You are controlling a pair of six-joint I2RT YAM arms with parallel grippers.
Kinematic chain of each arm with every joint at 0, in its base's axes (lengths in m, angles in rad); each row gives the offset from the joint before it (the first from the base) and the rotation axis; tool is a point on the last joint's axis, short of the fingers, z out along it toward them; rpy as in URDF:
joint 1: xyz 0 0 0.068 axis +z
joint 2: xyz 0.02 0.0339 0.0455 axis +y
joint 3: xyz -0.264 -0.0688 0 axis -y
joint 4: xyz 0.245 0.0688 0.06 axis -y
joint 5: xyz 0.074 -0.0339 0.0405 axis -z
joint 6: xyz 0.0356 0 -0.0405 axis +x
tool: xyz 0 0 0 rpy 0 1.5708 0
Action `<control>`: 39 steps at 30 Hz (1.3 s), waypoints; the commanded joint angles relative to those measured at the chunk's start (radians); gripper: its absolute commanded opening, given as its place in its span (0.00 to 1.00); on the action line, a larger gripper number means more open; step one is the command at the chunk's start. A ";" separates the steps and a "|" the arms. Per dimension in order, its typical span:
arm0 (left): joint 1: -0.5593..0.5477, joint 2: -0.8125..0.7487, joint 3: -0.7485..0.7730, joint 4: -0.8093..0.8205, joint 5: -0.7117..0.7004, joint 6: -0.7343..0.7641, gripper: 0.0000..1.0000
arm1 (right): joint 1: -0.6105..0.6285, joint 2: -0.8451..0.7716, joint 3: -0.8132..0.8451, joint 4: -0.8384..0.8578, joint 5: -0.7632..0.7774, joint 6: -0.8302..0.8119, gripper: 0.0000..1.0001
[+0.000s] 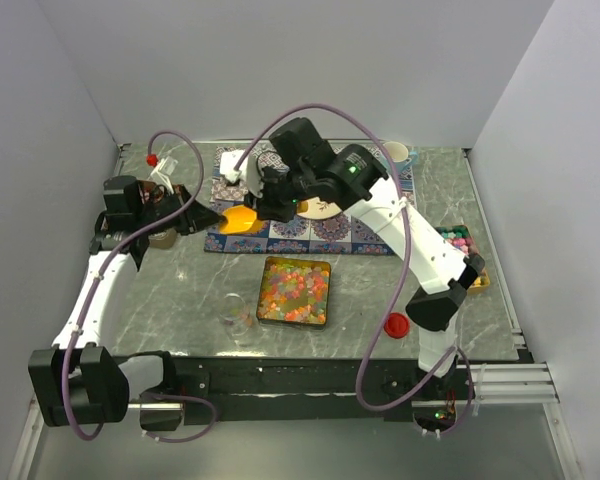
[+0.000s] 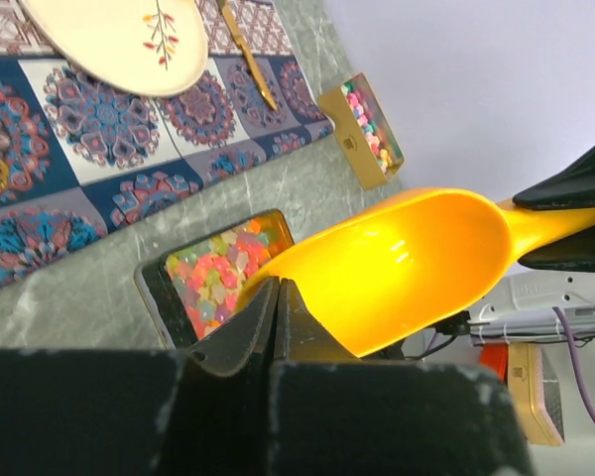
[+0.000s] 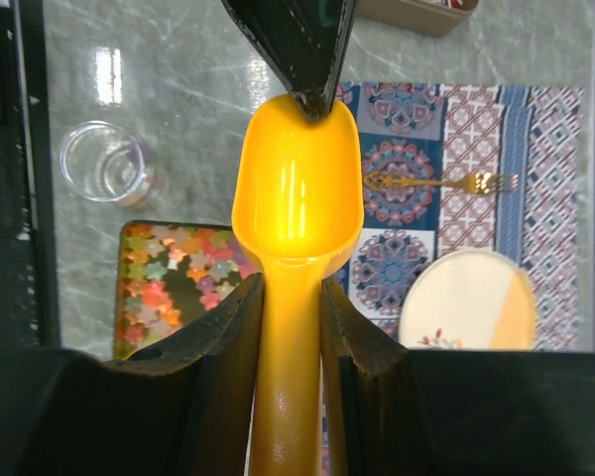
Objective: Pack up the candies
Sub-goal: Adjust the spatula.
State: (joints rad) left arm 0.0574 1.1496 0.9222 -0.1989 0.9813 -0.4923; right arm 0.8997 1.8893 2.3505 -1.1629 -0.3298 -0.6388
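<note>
The right tool [image 3: 293, 288] is clamped on the handle of an orange-yellow plastic scoop [image 3: 297, 183], one dark finger pressed against each side of the stem, and holds it up off the desk [image 1: 180, 290]. At the far end of the bowl the left tool [image 2: 278, 297] has its two fingers drawn together, and the front lip of the scoop runs right into their tips, so it looks nipped there. From above, the two tools face each other with the scoop bridging them over the near edge of a blue patterned tile-print placemat [image 1: 310, 232]. The candies [image 1: 294, 290], small glossy pieces in pink, orange, yellow and green, lie heaped in a shallow black square tray [image 1: 325, 296] on the desk, below both tools and a little to their near side; in the left wrist view the tray sits just past the closed fingertips, under the scoop's bowl. A clear round glass cup [image 3: 104, 164] stands beside the tray, on the left tool's side. Beyond the right tool on the placemat lie a cream plate with a sprig motif [image 3: 466, 297] and a gold metal fork [image 3: 441, 181]. A small brown open box [image 2: 362, 134] holding more coloured sweets sits well off on the right tool's outer side.
</note>
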 commanded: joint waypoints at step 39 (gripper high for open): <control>-0.246 0.607 0.250 0.928 0.200 -0.862 0.92 | -0.475 -0.363 -0.476 0.172 -0.337 0.056 0.00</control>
State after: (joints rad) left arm -0.1806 1.7546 1.1385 0.6033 1.1202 -1.3048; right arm 0.4004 1.5005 1.8347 -1.0248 -0.6250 -0.5312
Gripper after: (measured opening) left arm 0.946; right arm 0.338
